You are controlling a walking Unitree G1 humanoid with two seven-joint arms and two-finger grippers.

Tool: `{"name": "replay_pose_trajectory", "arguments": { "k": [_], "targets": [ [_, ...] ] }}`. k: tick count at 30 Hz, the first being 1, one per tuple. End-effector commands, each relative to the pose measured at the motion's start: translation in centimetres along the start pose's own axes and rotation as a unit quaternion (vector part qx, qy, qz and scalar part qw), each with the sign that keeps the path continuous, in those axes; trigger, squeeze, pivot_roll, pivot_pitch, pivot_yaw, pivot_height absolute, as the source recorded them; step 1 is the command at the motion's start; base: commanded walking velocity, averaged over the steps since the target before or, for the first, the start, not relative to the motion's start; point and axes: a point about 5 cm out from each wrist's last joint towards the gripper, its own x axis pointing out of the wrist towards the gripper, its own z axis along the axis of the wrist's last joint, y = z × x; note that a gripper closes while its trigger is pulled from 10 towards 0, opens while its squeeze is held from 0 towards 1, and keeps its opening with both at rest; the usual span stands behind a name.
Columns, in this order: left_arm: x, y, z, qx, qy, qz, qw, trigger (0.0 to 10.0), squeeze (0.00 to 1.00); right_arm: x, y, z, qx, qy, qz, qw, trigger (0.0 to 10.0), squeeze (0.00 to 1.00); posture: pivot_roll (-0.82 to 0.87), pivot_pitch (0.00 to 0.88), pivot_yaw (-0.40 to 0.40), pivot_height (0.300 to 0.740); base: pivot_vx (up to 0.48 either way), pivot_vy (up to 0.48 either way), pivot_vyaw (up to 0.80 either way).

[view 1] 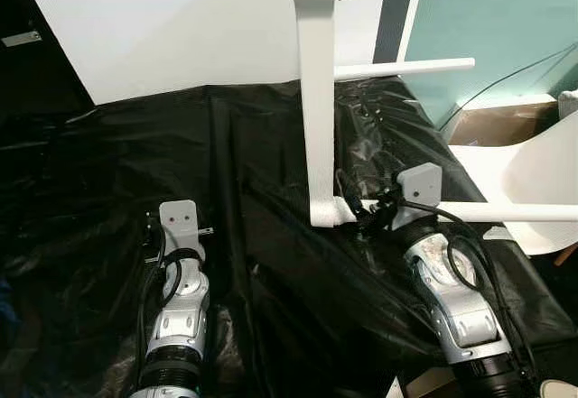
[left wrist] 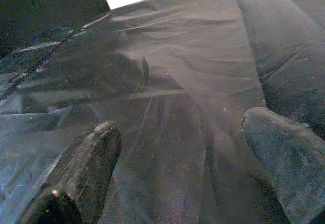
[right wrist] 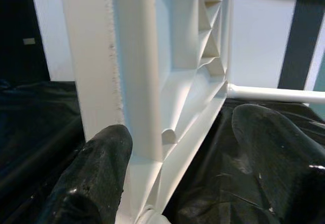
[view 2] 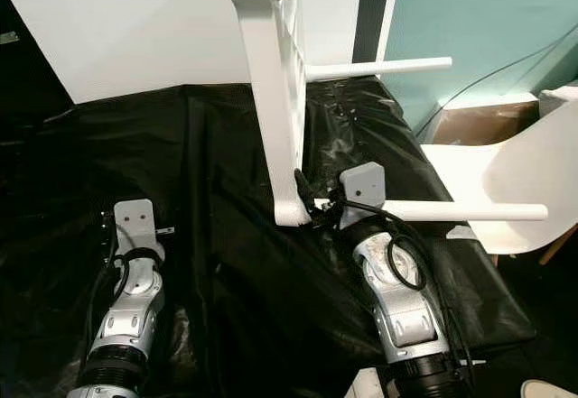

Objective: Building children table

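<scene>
Black plastic sheeting [view 1: 271,236] covers your work surface; the white table top [right wrist: 167,82] stands on edge on it, legs [view 1: 506,210] jutting sideways. Your right gripper [right wrist: 175,148] is beside its lower rim, jaws open: close squarely on it before lifting. Left gripper [left wrist: 177,158] hovers open, empty. No writing is readable.

Open black sheet [view 1: 253,236] lies leftward; the upright white tabletop [view 1: 318,100] (legs [view 1: 506,211] sideways) blocks the right.

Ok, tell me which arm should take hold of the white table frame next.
Right. The right gripper already has its open fingers next to the white table frame. The left gripper hovers open over the black sheet, away from the frame.
</scene>
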Motion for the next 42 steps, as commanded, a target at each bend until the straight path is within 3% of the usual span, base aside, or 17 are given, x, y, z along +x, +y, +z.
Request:
{"name": "replay_pose_trajectory", "arguments": {
  "k": [1, 2, 3, 14, 15, 16, 17, 18, 19, 23, 27, 31, 36, 37, 39, 41, 42],
  "targets": [
    [-0.1, -0.1, -0.6, 0.008, 0.008, 0.012, 1.000, 10.0, 0.00, 0.0, -0.3, 0.0, -0.003, -0.003, -0.017, 1.000, 3.7, 0.00, 0.06, 0.000, 0.067, 0.740, 0.000, 0.000, 0.00],
    [-0.1, -0.2, -0.5, 0.008, 0.008, 0.011, 1.000, 10.0, 0.00, 0.2, -0.6, 0.1, -0.006, -0.007, -0.031, 0.999, 1.3, 0.00, 0.06, 0.000, 0.065, 0.740, 0.000, 0.000, 0.00],
    [-0.1, -0.1, -0.5, 0.008, 0.007, 0.011, 1.000, 10.0, 0.00, 0.6, -0.9, 0.2, -0.007, -0.011, -0.048, 0.999, 0.0, 0.00, 0.07, 0.000, 0.063, 0.740, 0.000, 0.000, 0.00],
    [-0.1, 0.4, -0.6, 0.009, 0.007, 0.021, 1.000, 10.0, 0.00, 3.2, -2.8, -0.1, -0.032, -0.008, -0.078, 0.996, 0.0, 0.00, 0.10, 0.000, 0.050, 0.740, 0.000, 0.000, 0.00],
    [-0.1, 0.5, -0.7, 0.009, 0.007, 0.024, 1.000, 10.0, 0.00, 3.4, -2.9, -0.1, -0.033, -0.008, -0.080, 0.996, 3.7, 0.00, 0.10, 0.000, 0.048, 0.740, 0.000, 0.000, 0.00],
    [-0.1, 0.5, -0.7, 0.009, 0.007, 0.024, 1.000, 10.0, 0.00, 3.4, -2.9, -0.1, -0.033, -0.008, -0.080, 0.996, 3.7, 0.00, 0.10, 0.000, 0.048, 0.740, 0.000, 0.000, 0.00],
    [-0.2, 0.6, -0.7, 0.009, 0.007, 0.026, 1.000, 10.0, 0.00, 3.5, -2.9, -0.2, -0.035, -0.009, -0.084, 0.996, 8.6, 0.00, 0.10, 0.000, 0.048, 0.740, 0.000, 0.000, 0.00],
    [-0.2, 0.7, -0.8, 0.010, 0.007, 0.027, 1.000, 10.0, 0.00, 3.6, -2.9, -0.2, -0.037, -0.010, -0.086, 0.996, 8.6, 0.00, 0.10, 0.000, 0.048, 0.740, 0.000, 0.000, 0.00],
    [-0.3, 0.7, -0.9, 0.011, 0.008, 0.027, 1.000, 10.0, 0.00, 3.8, -2.8, -0.2, -0.042, -0.012, -0.089, 0.995, 10.0, 0.00, 0.10, 0.000, 0.048, 0.740, 0.000, 0.000, 0.00],
    [-0.4, 0.8, -1.1, 0.013, 0.010, 0.027, 1.000, 10.0, 0.00, 4.2, -2.8, -0.3, -0.054, -0.016, -0.097, 0.994, 10.0, 0.00, 0.10, 0.000, 0.049, 0.740, 0.000, 0.000, 0.00],
    [-0.5, 0.5, -1.3, 0.017, 0.013, 0.021, 1.000, 10.0, 0.00, 6.8, -3.3, -1.1, -0.065, -0.013, -0.106, 0.992, 10.0, 0.00, 0.10, 0.000, 0.054, 0.740, 0.000, 0.000, 0.00],
    [-0.5, 0.4, -1.1, 0.019, 0.010, 0.018, 1.000, 10.0, 0.00, 7.9, -3.3, -1.2, -0.064, -0.012, -0.101, 0.993, 10.0, 0.00, 0.11, 0.000, 0.054, 0.740, 0.000, 0.000, 0.00],
    [-0.5, 0.7, -1.1, 0.021, 0.007, 0.023, 0.999, 10.0, 0.00, 9.0, -2.4, -1.5, -0.053, -0.004, -0.061, 0.997, 10.0, 0.00, 0.15, 0.000, 0.045, 0.740, 0.000, 0.000, 0.00],
    [-0.6, 0.9, -1.2, 0.023, 0.007, 0.025, 0.999, 10.0, 0.00, 9.4, -1.7, -1.8, -0.039, 0.005, -0.028, 0.999, 10.0, 0.00, 0.15, 0.000, 0.045, 0.740, 0.000, 0.000, 0.00],
    [-0.6, 0.9, -1.2, 0.023, 0.007, 0.025, 0.999, 10.0, 0.00, 9.4, -1.7, -1.8, -0.039, 0.005, -0.028, 0.999, 10.0, 0.00, 0.15, 0.000, 0.045, 0.740, 0.000, 0.000, 0.00],
    [-0.8, 1.2, -1.4, 0.025, 0.009, 0.029, 0.999, 10.0, 0.00, 9.9, -0.5, -2.1, -0.024, 0.018, 0.029, 0.999, 10.0, 0.00, 0.16, 0.000, 0.044, 0.740, 0.000, 0.000, 0.00],
    [-0.8, 1.2, -1.4, 0.025, 0.009, 0.029, 0.999, 10.0, 0.00, 9.9, -0.5, -2.1, -0.024, 0.018, 0.029, 0.999, 10.0, 0.00, 0.16, 0.000, 0.044, 0.740, 0.000, 0.000, 0.00]
  ]
}}
